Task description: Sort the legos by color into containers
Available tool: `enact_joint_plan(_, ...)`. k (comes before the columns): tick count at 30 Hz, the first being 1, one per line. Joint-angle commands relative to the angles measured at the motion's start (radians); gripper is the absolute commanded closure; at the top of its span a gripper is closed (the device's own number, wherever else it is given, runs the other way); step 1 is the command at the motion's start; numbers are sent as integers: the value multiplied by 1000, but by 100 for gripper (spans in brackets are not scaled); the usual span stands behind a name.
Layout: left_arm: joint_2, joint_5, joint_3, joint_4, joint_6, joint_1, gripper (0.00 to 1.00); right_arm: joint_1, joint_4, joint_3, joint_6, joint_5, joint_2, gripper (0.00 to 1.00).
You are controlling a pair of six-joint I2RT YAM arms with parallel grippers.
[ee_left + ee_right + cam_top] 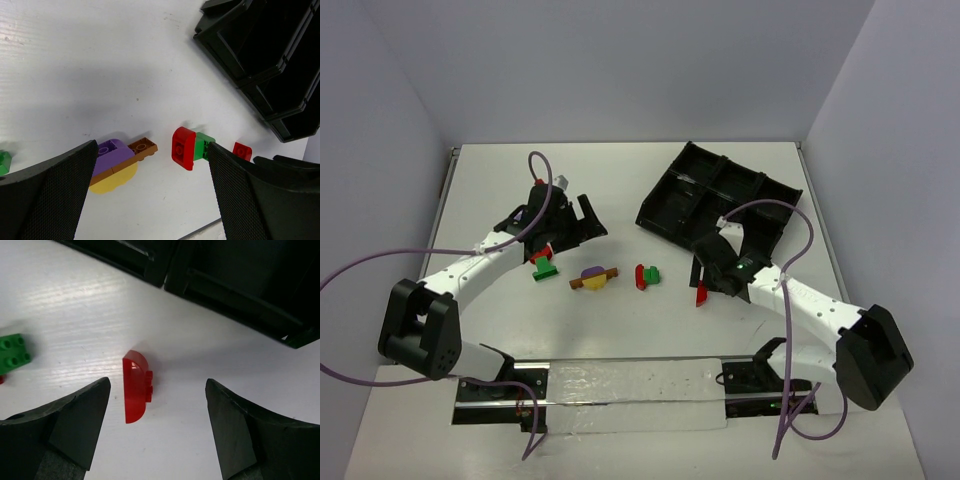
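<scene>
Seen from above, your two arms reach in from the near edge of the white surface (650,165), elbows bent outward, with the black tray (705,190) set askew at the far right and no bricks visible in its compartments. The left tool (588,218) sits raised at the left, pointing right toward the loose bricks; the right tool (715,275) hangs just in front of the tray's near corner, angled down over a red curved brick (701,295). Only the right wrist view shows that brick (135,387) plainly. It lies on its side on the surface between the wide-spread fingers (75,425), touched by neither, with its long axis running up the frame toward the tray (225,285) and its studs facing right. The right tool (157,430) is fully apart and grips nothing. The left wrist view shows what the overhead blurs: a purple, yellow and brown cluster (117,160), its brown plate slanting toward the upper right, and a red-and-green pair (183,148) just beside it, both ahead of the left tool (150,200), which is also spread wide and empty. Overhead, that cluster (594,278) and pair (647,274) lie mid-surface between the arms, while a green-and-red stack (545,262) sits under the left arm's wrist.
</scene>
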State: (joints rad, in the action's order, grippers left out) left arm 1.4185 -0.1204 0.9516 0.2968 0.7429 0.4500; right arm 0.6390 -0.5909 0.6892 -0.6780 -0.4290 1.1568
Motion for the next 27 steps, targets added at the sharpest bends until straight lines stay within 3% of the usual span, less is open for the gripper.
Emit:
enact_joint_plan(1, -3, -18, 42, -15, -17, -2, 2, -10, 73, -39, -44, 59, 45, 16)
enact_joint_plan(3, -2, -21, 42, -16, -17, -2, 2, -9, 100, -57, -52, 79, 66, 16)
enact_joint_plan(6, 4, -24, 47, -14, -19, -2, 2, -10, 161, -85, -52, 100, 83, 26)
enact_joint_plan(11, 8, -24, 60, -11, -20, -1, 2, -4, 185, -77, -50, 112, 138, 60)
enact_joint_plan(15, 12, -26, 64, -12, -22, 0, 2, 13, 162, -40, -34, 93, 73, 92)
enact_joint_plan(16, 13, -25, 64, -11, -22, 0, 2, 14, 155, -27, -29, 89, 61, 96)
enact_joint_plan(20, 17, -21, 68, -6, -25, 0, 2, -4, 82, 99, 27, -1, -23, 100)
enact_joint_plan(27, 12, -14, 87, 27, -39, 0, 2, -232, 72, 196, 131, -3, -68, 99)
